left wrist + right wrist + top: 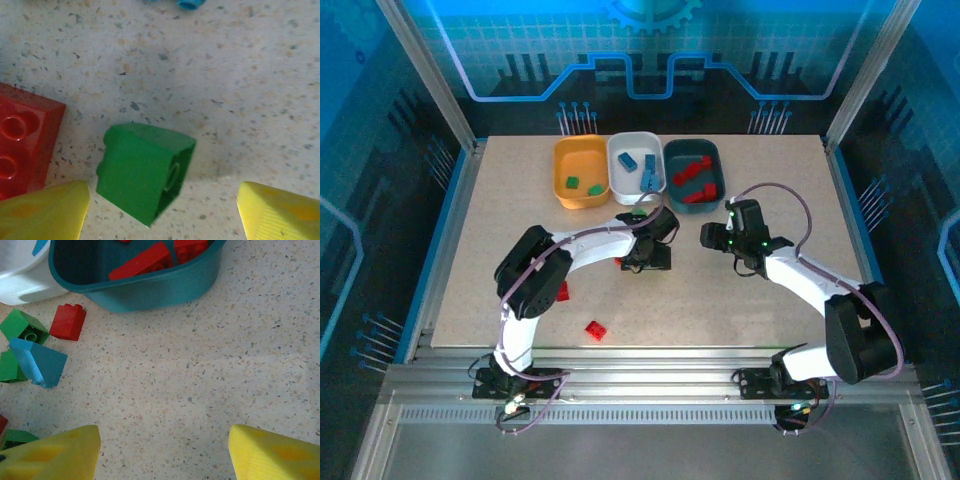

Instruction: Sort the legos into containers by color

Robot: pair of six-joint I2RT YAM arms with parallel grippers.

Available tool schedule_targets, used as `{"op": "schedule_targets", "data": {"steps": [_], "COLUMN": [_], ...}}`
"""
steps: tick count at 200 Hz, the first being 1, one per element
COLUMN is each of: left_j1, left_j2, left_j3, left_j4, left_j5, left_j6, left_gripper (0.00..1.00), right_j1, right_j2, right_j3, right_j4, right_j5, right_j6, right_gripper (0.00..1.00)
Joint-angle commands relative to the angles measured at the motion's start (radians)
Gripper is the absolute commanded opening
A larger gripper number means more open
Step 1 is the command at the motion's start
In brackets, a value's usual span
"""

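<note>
**Left jaws open around a green brick on the desk; right jaws open and empty.**
The left jaws straddle the green brick without touching it, apparently set to close. A red brick lies just beside it. The right jaws hang apart over bare desk near the teal tray. There are three trays, one per colour: the orange tray holds two green bricks, the white tray at least three blue, and the teal only red, count unclear. Two loose red bricks lie near the left arm.

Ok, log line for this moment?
left tool: open, straddling green brick | right tool: open, empty | teal tray: red bricks inside
</note>
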Motion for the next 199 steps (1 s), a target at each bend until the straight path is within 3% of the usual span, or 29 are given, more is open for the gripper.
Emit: {"op": "schedule_targets", "data": {"steps": [1,33,92,199], "left_j1": [0.006,0.006,0.011,0.029], "left_j2": [0.029,0.061,0.073,-0.143], "left_j3": [0.033,0.051,0.054,0.083], "left_j4": [-0.019,0.020,0.038,0.008], "left_j5": [-0.055,-0.053,-0.053,-0.034], "left_j6": [0.003,0.010,0.030,0.093], "left_gripper": [0.78,0.72,0.45,0.42], "right_j1": [-0.013,-0.015,-0.020,-0.021], "right_j2": [-0.021,-0.022,-0.037,-0.035], "right_j3": [-0.012,-0.011,-0.019,-0.024], "right_j4": [0.013,0.013,0.013,0.022], "right_j5": [-0.010,-0.010,-0.011,-0.012], "right_j6": [0.008,0.009,0.011,0.015], "right_gripper": [0.69,0.68,0.67,0.67]}}
